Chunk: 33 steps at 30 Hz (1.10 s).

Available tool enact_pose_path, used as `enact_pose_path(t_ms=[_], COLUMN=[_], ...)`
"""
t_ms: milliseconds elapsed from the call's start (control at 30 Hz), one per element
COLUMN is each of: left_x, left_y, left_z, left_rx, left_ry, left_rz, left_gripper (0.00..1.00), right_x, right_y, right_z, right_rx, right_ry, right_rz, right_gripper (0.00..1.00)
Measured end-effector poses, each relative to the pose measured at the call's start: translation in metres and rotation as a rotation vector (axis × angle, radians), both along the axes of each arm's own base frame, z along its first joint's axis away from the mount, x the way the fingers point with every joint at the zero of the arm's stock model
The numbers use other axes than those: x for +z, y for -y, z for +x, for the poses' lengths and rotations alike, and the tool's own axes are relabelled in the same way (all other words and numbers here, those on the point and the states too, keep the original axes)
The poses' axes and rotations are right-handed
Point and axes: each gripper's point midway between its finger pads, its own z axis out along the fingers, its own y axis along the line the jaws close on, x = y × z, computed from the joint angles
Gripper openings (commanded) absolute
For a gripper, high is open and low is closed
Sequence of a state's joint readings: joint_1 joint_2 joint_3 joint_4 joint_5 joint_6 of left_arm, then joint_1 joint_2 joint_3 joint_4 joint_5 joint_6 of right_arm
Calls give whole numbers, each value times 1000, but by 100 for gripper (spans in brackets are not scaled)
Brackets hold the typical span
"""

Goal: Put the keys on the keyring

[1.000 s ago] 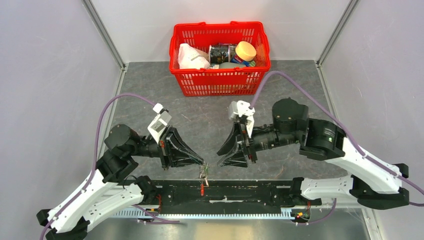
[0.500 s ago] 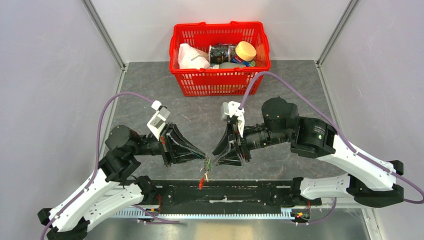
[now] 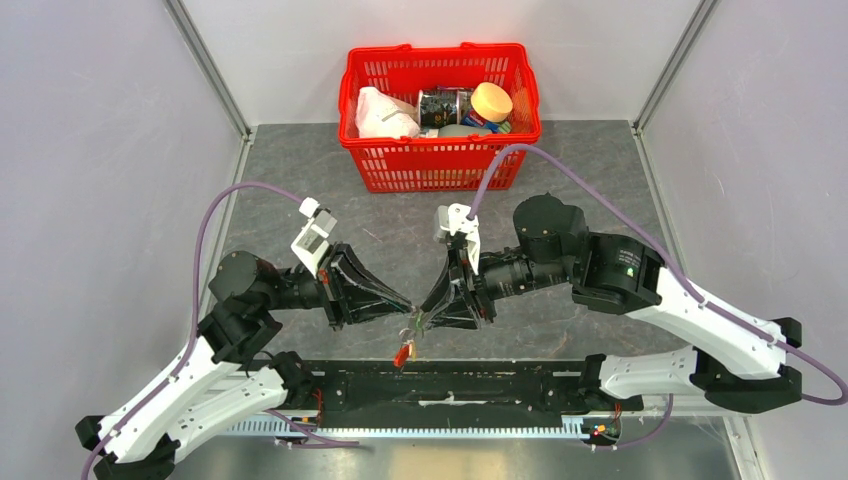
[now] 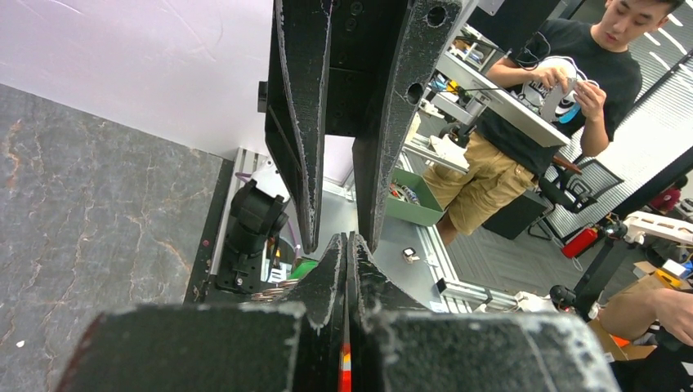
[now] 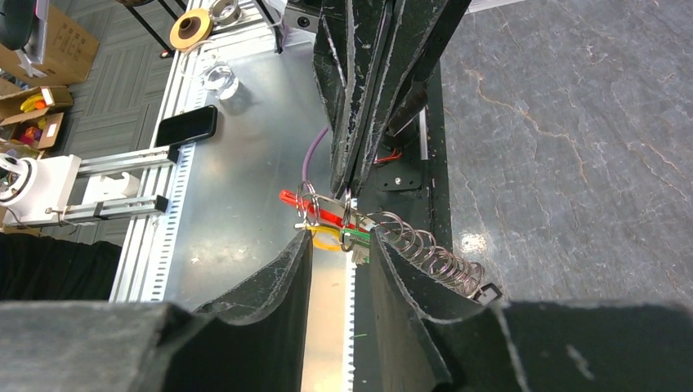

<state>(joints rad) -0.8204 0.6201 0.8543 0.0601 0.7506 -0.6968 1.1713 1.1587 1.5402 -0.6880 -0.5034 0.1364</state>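
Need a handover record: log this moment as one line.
left gripper: shut on keyring, which hangs below its tips | right gripper: open, jaws either side of green-headed key | grippers: tip to tip

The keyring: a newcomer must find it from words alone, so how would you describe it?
From the red basket at the far edge, come nearer to where the left gripper and right gripper almost meet tip to tip. The keyring dangles there, pinched by the left gripper: a tiny red-and-metal bunch, unlike the big mesh basket.
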Motion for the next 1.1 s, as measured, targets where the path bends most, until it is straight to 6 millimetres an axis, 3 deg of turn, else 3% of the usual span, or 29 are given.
enact_pose_path(t_ms=[133, 433, 1100], left_x=[0, 3, 11], left_y=[1, 1, 2], left_z=[2, 4, 20], left_rx=[7, 16, 101], left_ry=[-8, -11, -43], left_rz=[-2, -18, -69], left_gripper=[2, 2, 2], right_x=[-1, -1, -2], right_y=[-1, -1, -8], right_z=[1, 1, 5], right_rx=[1, 5, -21], right_ry=[2, 14, 51], right_rz=[-3, -2, 16], right_gripper=[31, 0, 0])
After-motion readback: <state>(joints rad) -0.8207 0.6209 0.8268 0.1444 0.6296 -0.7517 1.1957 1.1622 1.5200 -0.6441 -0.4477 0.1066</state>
